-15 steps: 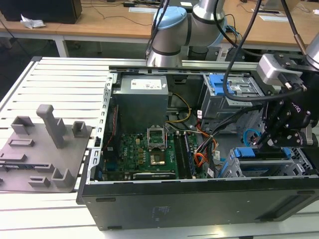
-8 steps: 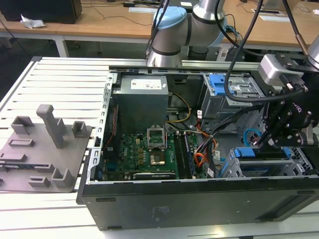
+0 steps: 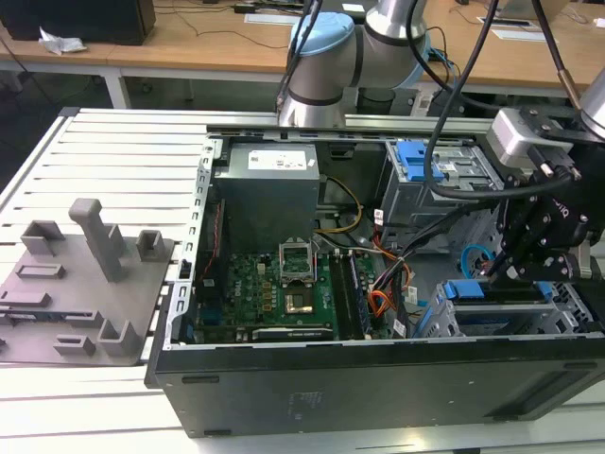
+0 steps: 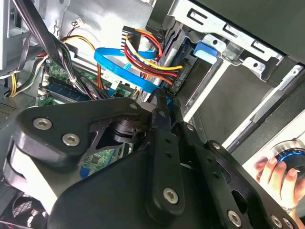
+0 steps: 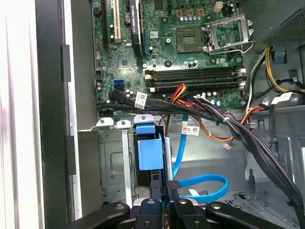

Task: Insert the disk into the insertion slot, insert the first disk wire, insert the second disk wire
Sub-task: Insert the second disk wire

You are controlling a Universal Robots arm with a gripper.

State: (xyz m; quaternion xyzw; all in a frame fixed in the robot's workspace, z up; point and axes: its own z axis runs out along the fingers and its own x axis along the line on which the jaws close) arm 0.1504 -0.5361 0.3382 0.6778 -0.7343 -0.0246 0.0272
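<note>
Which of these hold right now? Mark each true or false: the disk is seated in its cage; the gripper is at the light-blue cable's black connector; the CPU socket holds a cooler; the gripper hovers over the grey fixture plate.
1. The disk sits in the insertion slot: true.
2. The gripper is at the black connector of the second disk wire: true, its fingertips are closed on it in the first wrist view.
3. The CPU socket carries a cooler: false, it is bare.
4. The gripper hovers over the grey fixture plate: false, it is inside the computer case.
</note>
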